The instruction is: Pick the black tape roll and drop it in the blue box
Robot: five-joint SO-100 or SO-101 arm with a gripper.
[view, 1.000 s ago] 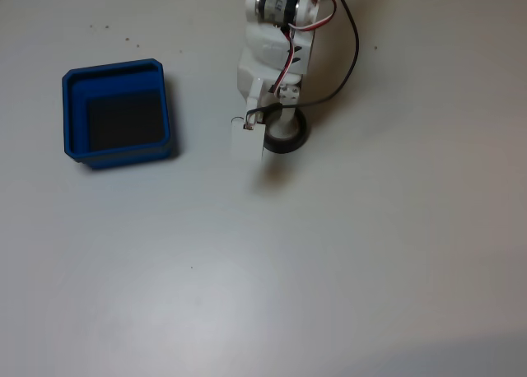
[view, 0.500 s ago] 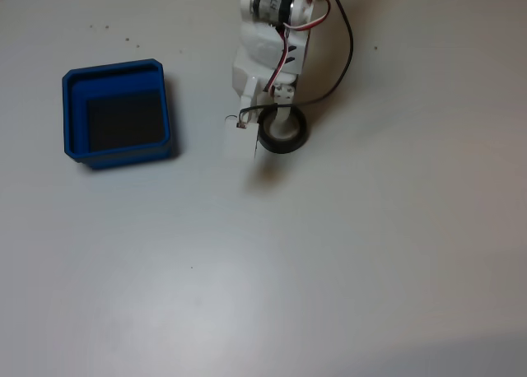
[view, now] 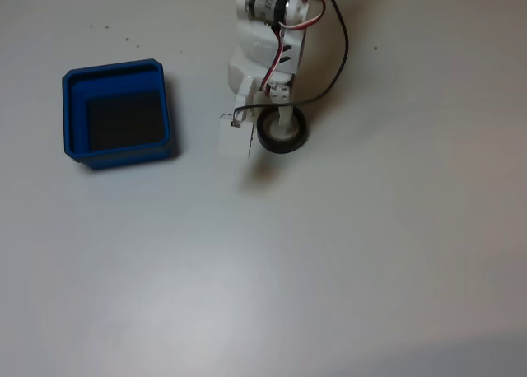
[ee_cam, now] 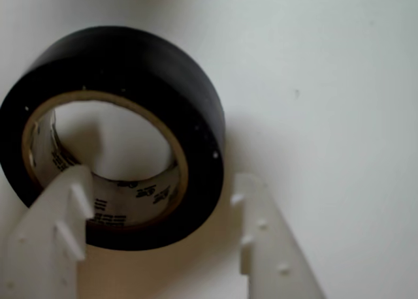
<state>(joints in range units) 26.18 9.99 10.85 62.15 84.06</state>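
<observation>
The black tape roll (view: 298, 135) lies flat on the white table, right of the blue box (view: 118, 151). My gripper (view: 258, 134) reaches down from the top edge and straddles the roll's left wall. One finger stands in the roll's hole and the other stands outside it. In the wrist view the roll (ee_cam: 196, 110) shows its beige printed core. The left finger (ee_cam: 55, 227) is inside the core and the right finger (ee_cam: 264, 240) is just outside the black wall. The jaws stand open, and I see no squeeze on the roll. The box is empty, with a dark floor.
Red, black and white cables (view: 342, 48) loop along the right of the white arm (view: 263, 44). The white table (view: 329, 270) stretches bare below and to the right. A few dark specks (view: 107, 30) lie above the box.
The outer white finger has swung left, away from the roll, so more of the ring shows. The arm has edged slightly left. The roll and the box have stayed put.
</observation>
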